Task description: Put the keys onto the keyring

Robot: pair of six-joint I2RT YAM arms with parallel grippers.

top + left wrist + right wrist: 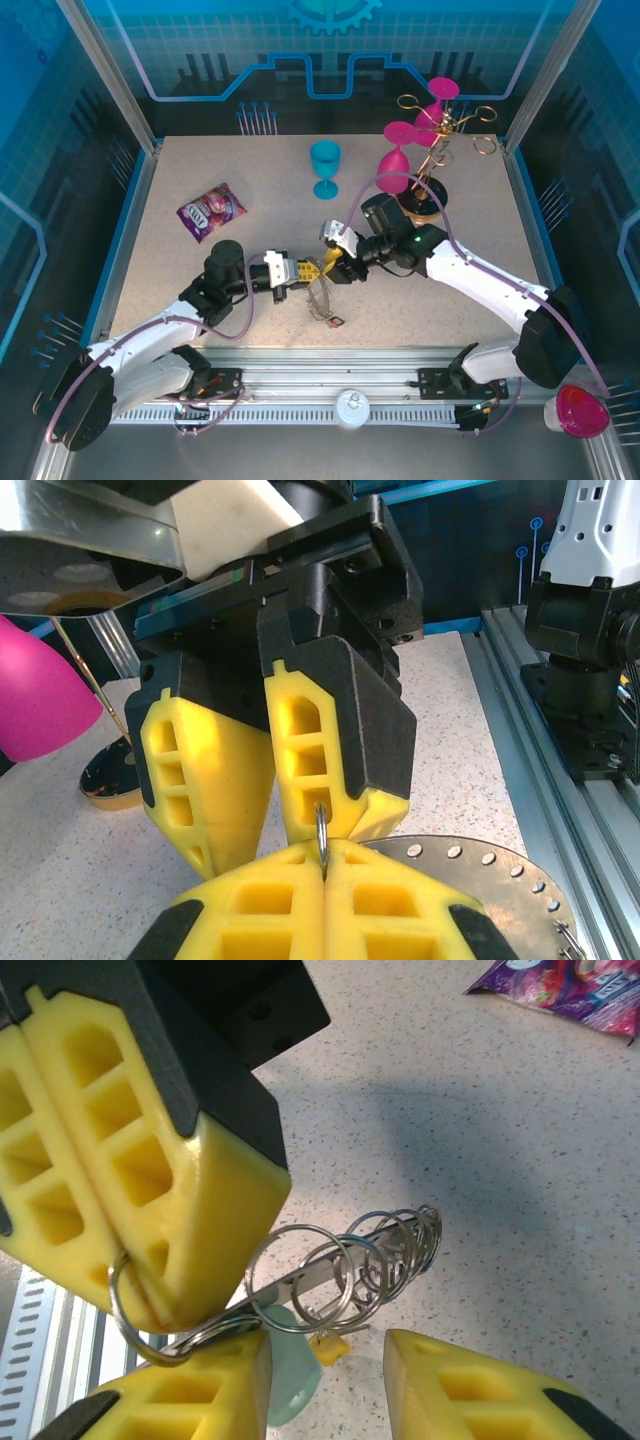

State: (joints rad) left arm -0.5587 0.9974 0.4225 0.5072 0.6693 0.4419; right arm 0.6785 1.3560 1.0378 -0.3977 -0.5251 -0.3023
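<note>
Your left gripper (303, 272) sits near the middle of the tabletop (260, 170), pointing right. Its jaws are pressed fully together on one thin wire loop at the rim of the keyring (318, 296). In the left wrist view that loop stands upright in the seam where the left gripper (322, 865) closes. The flat grey disc of the keyring (480, 880) spreads out to the right behind it, with a row of small holes along its edge.

Your right gripper (335, 264) meets it from the right, almost tip to tip. Its jaws stand partly open. In the right wrist view a clear gap shows between its two yellow fingers (470, 1395), and they have hold of nothing.

In that view the keyring (345, 1265) is edge-on and tilted, with its wire loops fanned along it. Below it, in the gap of the right gripper (325, 1360), hang a teal key (290, 1385) and a yellow key (332, 1348). The teal one is right against the nearer finger, but you cannot tell whether it touches. The left gripper (150, 1305) shows there at the upper left, clamped on the end loop.

A small reddish key (335, 321) hangs from the near side of the ring.

Further off are a purple sweet packet (211, 211) to the left, a teal goblet (325, 168) standing upright behind, and pink goblets (400, 135) hung on a golden rack (440, 140) at the back right.
</note>
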